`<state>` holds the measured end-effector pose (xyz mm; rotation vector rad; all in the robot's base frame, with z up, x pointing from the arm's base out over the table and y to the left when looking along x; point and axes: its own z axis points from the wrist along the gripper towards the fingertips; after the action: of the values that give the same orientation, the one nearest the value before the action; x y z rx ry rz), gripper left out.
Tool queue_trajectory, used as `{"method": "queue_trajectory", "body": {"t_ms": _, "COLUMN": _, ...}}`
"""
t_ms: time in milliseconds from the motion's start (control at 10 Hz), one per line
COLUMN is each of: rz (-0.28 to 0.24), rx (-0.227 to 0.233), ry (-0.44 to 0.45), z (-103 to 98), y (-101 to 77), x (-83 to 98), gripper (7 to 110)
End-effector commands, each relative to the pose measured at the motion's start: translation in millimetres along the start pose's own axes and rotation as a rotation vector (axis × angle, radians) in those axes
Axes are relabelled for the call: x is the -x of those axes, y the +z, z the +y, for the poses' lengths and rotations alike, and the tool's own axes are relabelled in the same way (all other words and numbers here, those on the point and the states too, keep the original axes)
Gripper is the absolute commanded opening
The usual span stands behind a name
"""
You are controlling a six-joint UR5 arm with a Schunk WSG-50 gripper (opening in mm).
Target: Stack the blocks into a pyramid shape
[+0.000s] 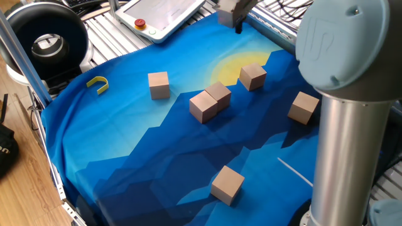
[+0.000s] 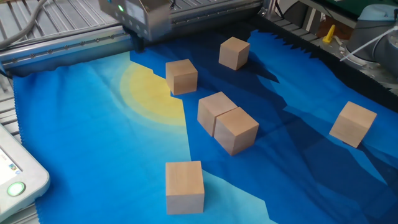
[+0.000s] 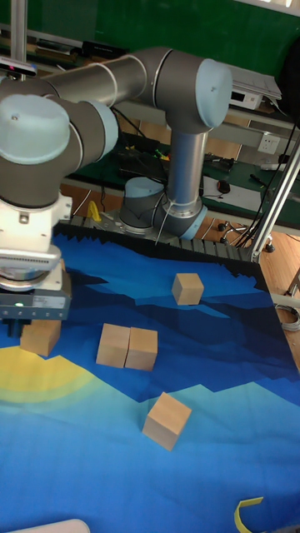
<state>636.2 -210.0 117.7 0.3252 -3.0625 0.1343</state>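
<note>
blocks (image 2: 227, 122) carry no writing; arm's jaws hang empty, gap unclear.

Tool (image 1: 237, 26) raised, fingers downward
</note>
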Motion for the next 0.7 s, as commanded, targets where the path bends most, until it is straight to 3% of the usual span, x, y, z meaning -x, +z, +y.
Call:
{"method": "queue_trajectory", "body": {"t_ms": 0, "rz": -0.051, "rx": 0.064, "ry": 0.11, "z": 1, "y": -1.8, "x": 4.7, "gripper": 7}}
{"method": "queue_trajectory", "body": {"t_ms": 100, "rz": -0.023, "rx": -0.069, "ry": 0.165, "z": -32, "y": -1.6, "x": -4.6, "gripper": 7}}
{"method": "queue_trajectory", "body": {"t_ms": 200, "rz": -0.007, "rx": -0.163, "ry": 0.183, "z": -54, "y": -4.3, "x": -10.9, "gripper": 7}}
{"method": "queue_trajectory", "body": {"t_ms": 300, "rz": -0.014, "rx": -0.157, "ry": 0.201, "z": -53, "y": -4.1, "x": -9.4, "gripper": 7}}
{"method": "queue_trajectory", "body": {"t_ms": 500, "rz": -0.044, "rx": -0.098, "ry": 0.229, "z": -39, "y": -2.4, "x": -0.8, "gripper": 7}}
{"method": "queue_trajectory", "body": {"t_ms": 600, "rz": -0.023, "rx": -0.076, "ry": 0.226, "z": -33, "y": -1.8, "x": -5.3, "gripper": 7}}
